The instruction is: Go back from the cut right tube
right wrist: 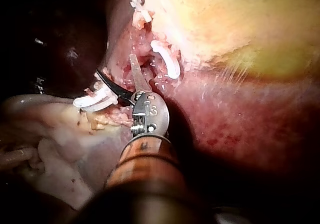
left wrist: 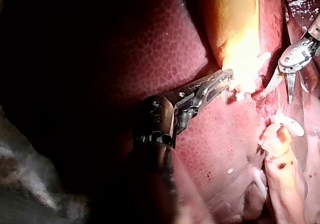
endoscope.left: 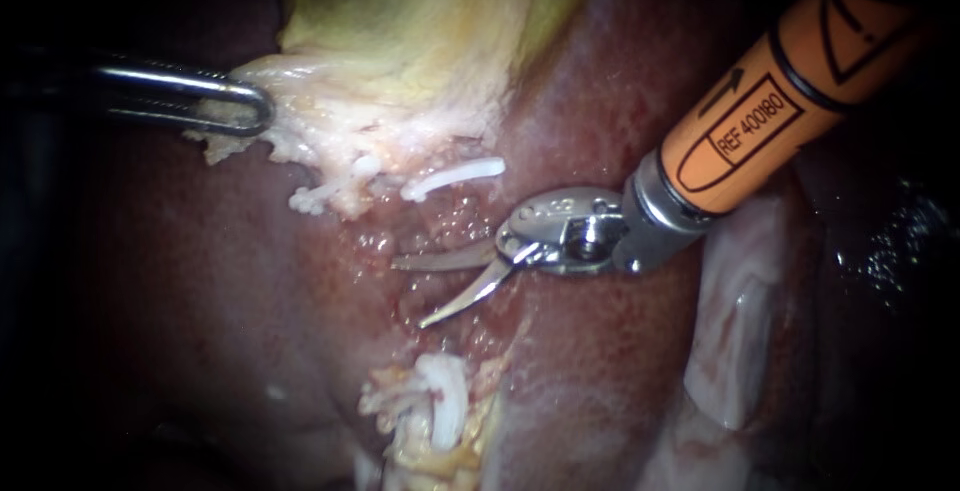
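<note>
— Right tube [endoscope.left: 397, 397] looks cut through, I think: one clipped end sits just under the gallbladder [endoscope.left: 420, 31], the other lies lower on the liver [endoscope.left: 200, 281]. How to go back from it well?

— I go from the left. The left instrument [endoscope.left: 238, 101] has its jaws clenched on the pale edge of the gallbladder; it should only hold. Then comes the upper clip [endoscope.left: 455, 179], and below it the lower clip [endoscope.left: 445, 406]. Between these two the right instrument [endoscope.left: 406, 295] stands with its blades spread, a gap between them, nothing gripped.

— So the blades are the risk?

— Yes. I would bring them together first, then draw the shaft back along its own line, toward where it enters, not sideways. The blade tips lie close to raw tissue, and the upper clip is near the hinge; a swing could catch it.

— And any container?

— None shows in the three views.
</note>
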Available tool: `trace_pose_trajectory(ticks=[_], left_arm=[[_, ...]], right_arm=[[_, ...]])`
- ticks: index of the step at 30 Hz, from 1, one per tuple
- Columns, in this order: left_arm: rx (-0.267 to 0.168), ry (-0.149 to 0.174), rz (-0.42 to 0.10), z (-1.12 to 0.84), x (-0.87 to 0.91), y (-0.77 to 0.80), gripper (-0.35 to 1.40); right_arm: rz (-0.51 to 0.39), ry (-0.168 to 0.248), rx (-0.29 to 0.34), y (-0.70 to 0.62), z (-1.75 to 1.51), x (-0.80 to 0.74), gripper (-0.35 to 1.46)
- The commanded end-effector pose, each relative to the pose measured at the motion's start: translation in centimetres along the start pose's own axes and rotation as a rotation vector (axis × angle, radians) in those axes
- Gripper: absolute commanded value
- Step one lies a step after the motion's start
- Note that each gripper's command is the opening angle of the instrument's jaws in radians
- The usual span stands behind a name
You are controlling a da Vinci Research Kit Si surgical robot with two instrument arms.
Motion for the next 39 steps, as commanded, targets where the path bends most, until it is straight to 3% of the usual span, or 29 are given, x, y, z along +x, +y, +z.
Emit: trace_pose_trajectory(ticks=[1, 2, 7, 11, 12, 17, 19, 27, 31, 39], left_arm=[[0.000, 0.000, 0.000, -0.01, 0.00, 0.00, -0.35], [-0.001, 0.000, 0.000, -0.01, 0.00, 0.00, -0.35], [-0.001, 0.000, 0.000, -0.01, 0.00, 0.00, -0.35], [-0.001, 0.000, 0.000, -0.01, 0.00, -0.01, -0.35], [-0.001, 0.000, 0.000, -0.01, 0.00, -0.01, -0.35], [-0.001, 0.000, 0.000, -0.02, 0.00, -0.01, -0.35], [-0.001, 0.000, 0.000, -0.02, 0.00, -0.01, -0.35], [0.002, 0.001, 0.002, 0.02, -0.03, 0.00, -0.35], [0.012, 0.004, 0.007, 0.15, -0.13, 0.00, -0.35], [-0.013, -0.007, 0.024, 0.53, -0.38, -0.06, -0.35]], right_arm=[[0.007, 0.013, -0.044, -0.07, -0.06, -0.02, 1.43], [0.021, 0.020, -0.073, -0.12, -0.10, -0.04, 1.43], [-0.142, 0.016, -0.193, -0.49, -0.41, -0.20, 1.43], [-0.278, -0.028, -0.297, -0.69, -0.71, -0.25, 1.43], [-0.301, -0.047, -0.317, -0.70, -0.78, -0.24, 1.43], [-0.370, -0.216, -0.399, -0.71, -1.11, -0.07, 1.43], [-0.375, -0.247, -0.422, -0.71, -1.17, -0.02, 1.43], [-0.384, -0.289, -0.525, -0.72, -1.24, -0.01, 1.43], [-0.374, -0.278, -0.485, -0.73, -1.26, -0.02, 1.43], [-0.375, -0.278, -0.484, -0.73, -1.26, -0.02, 1.43]])
